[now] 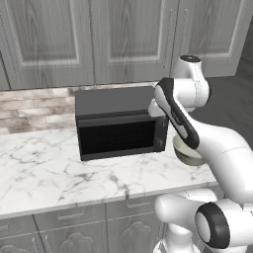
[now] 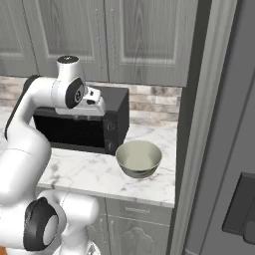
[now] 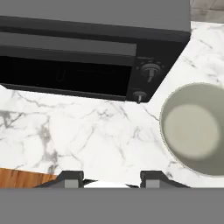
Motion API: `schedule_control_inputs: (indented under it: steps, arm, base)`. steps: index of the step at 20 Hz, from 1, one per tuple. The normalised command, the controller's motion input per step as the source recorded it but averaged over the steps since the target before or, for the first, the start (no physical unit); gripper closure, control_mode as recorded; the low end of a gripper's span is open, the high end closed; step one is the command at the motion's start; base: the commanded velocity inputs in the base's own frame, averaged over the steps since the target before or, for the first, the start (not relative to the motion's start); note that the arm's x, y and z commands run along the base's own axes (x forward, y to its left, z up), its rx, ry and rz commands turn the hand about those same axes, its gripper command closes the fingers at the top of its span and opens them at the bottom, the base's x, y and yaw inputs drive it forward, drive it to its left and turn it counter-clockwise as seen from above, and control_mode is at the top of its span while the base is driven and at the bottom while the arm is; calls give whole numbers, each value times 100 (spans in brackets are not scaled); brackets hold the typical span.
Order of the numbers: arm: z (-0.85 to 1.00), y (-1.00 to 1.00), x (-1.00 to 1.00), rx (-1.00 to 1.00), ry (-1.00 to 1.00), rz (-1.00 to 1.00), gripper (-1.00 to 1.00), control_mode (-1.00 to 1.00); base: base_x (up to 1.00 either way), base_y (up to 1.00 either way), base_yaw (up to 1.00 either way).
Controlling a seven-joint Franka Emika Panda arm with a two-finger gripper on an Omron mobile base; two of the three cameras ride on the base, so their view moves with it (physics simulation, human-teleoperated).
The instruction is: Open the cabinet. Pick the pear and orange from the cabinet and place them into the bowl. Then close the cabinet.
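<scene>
Cabinet (image 1: 133,39): grey wall unit, doors shut, slim vertical handles; it stands above and beyond the gripper, over the microwave (image 1: 121,123). The coming move is a reach up and away from the counter (image 1: 54,168) to a door handle, whose long axis runs vertical.

Pear, orange: none visible; judged to lie behind the shut doors.

Bowl (image 2: 139,158): empty, cream inside, on the marble counter just right of the microwave's near right corner, close to the counter's near edge.

Gripper (image 3: 111,177): points straight down at the counter in front of the microwave, with the bowl to its right. 2 fingertips (image 3: 70,178) stand partly apart with bare marble between them; nothing is held.

Arm: 1 only, elbow back near the base, forearm reaching forward to the microwave's front, wrist held above the counter. To face a handle the hand needs lifting and tipping forward.
</scene>
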Motion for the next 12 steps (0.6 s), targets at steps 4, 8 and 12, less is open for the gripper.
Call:
schedule_control_inputs:
  steps: [4,8,12]
  arm:
    - [16,0,0,0,-9,0,-100,-100]
    - [64,0,-7,0,-33,0,-100,-100]
    - [73,0,-18,0,-43,0,-100,-100]
  base:
    - [0,0,0]
    - [0,0,0]
    - [0,0,0]
